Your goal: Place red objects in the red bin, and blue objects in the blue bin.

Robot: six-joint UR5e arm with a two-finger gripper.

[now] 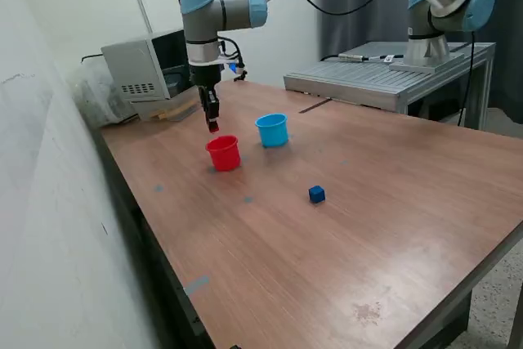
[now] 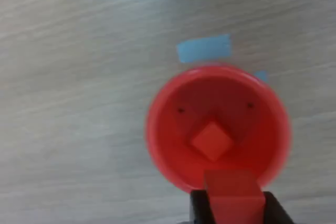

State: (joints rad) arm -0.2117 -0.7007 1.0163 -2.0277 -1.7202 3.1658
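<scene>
My gripper point(image 1: 212, 126) hangs just above the red cup point(image 1: 223, 154) and is shut on a small red cube point(image 2: 233, 195). That cube shows between the black fingers in the wrist view and at the gripper's tip in the exterior view point(image 1: 213, 127). The wrist view looks straight down into the red cup point(image 2: 165, 129), where another red cube point(image 2: 212, 140) lies on the bottom. The light-blue cup point(image 1: 272, 130) stands upright just to the exterior view's right of the red cup. One dark-blue cube point(image 1: 317, 194) sits on the table, nearer the front. A second blue cube is not in view.
A grey box-like device point(image 1: 147, 67) stands at the table's back corner. A grey metal bench point(image 1: 384, 75) with the arm's base is behind the table. Blue tape marks point(image 2: 205, 49) lie on the wooden table top point(image 1: 368, 226) by the red cup.
</scene>
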